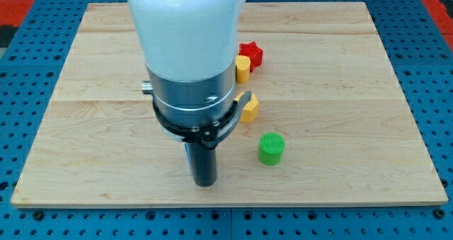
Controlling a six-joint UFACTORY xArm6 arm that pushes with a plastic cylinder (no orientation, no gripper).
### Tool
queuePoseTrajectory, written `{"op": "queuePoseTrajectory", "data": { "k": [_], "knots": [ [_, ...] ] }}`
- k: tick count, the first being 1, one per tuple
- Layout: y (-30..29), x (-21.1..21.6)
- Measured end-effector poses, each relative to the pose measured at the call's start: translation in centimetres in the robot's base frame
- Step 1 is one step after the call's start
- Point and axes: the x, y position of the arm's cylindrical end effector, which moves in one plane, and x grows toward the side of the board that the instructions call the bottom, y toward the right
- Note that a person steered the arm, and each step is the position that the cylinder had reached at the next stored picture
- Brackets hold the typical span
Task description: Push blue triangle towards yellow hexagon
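My arm's large white and grey body fills the middle of the view. The dark rod comes down from it, and my tip [204,184] rests on the wooden board [340,91] near the view's bottom. A thin sliver of blue [187,152] shows at the rod's left edge, just above the tip. It looks like the blue block, mostly hidden, so I cannot make out its shape. A yellow block that looks like a hexagon [249,109] lies up and to the right of the tip, partly behind the arm. A second yellow block [243,69] lies further up.
A red star [252,53] sits beside the upper yellow block, toward the view's top. A green ribbed cylinder [271,149] stands to the right of the tip. The board lies on a blue perforated table [425,13].
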Motion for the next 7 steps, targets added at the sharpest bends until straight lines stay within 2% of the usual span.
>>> {"op": "queuePoseTrajectory", "data": {
  "k": [3, 4, 7],
  "knots": [
    [-9.2, 0.0],
    [-9.8, -0.1],
    [-3.9, -2.4]
  ]
}}
